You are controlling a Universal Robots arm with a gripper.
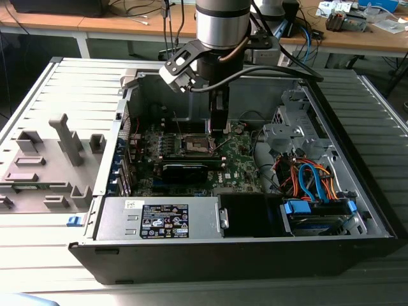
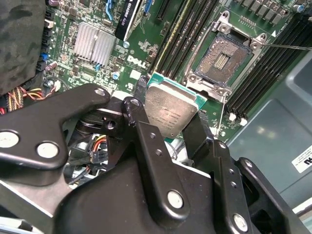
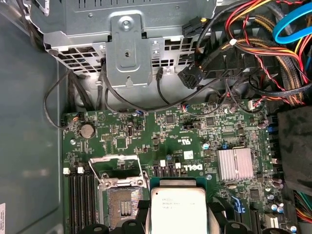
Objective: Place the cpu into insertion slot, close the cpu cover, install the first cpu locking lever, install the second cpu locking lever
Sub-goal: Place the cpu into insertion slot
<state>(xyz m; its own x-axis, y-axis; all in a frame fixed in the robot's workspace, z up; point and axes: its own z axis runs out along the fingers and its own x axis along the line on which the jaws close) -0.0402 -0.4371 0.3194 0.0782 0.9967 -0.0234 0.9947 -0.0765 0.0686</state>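
My gripper (image 2: 168, 117) is shut on the cpu (image 2: 170, 108), a flat square chip with a silvery top, pinched at two opposite edges. In the first wrist view the cpu (image 3: 178, 210) hangs above the green board, just beside the insertion slot (image 3: 122, 207). The slot's dark pin field (image 2: 222, 61) lies bare inside its metal rim. The cpu cover (image 3: 119, 169) stands swung up at the slot's edge. A thin lever wire (image 2: 287, 47) sticks out from the slot, unlatched. In the exterior view the gripper (image 1: 218, 131) reaches down inside the computer case, close above the slot (image 1: 196, 145).
Memory slots (image 2: 175, 34) run along one side of the socket, and a finned heat sink (image 3: 235, 165) sits on the other. A metal drive cage (image 3: 126, 44) and cable bundles (image 1: 312, 178) crowd the exterior view's right. The power supply (image 1: 159, 220) lines the case front, with a grey fixture (image 1: 51, 159) outside it.
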